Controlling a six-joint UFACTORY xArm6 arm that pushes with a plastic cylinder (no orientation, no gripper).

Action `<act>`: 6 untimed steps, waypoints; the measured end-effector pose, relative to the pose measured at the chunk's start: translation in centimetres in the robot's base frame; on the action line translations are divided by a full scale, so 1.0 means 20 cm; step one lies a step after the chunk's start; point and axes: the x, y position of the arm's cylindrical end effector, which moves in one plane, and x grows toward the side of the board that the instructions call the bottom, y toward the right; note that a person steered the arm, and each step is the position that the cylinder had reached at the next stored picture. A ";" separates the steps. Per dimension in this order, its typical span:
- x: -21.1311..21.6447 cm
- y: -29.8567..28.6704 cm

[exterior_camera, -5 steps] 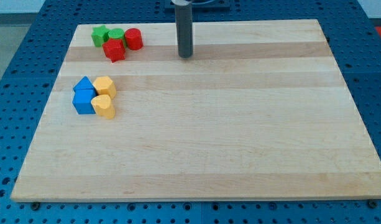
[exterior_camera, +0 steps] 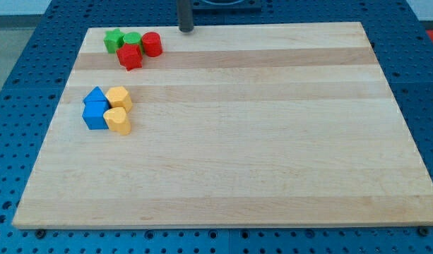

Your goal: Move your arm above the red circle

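The red circle point(exterior_camera: 152, 44) stands near the top left of the wooden board point(exterior_camera: 273, 141). It touches a green circle point(exterior_camera: 132, 39) on its left and a red angular block point(exterior_camera: 130, 57) below left. A green star-like block point(exterior_camera: 114, 40) is at the far left of that cluster. My tip point(exterior_camera: 186, 29) is at the board's top edge, to the right of the red circle and slightly above it, apart from it.
A second cluster lies lower on the left: two blue blocks point(exterior_camera: 95, 110) beside two yellow blocks point(exterior_camera: 118, 110). The board rests on a blue perforated table point(exterior_camera: 428, 106).
My tip has moved up and to the left, from below the board's top edge to that edge, closer to the red circle. No block has moved.
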 end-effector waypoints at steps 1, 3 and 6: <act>0.00 -0.09; 0.00 -0.20; 0.00 -0.42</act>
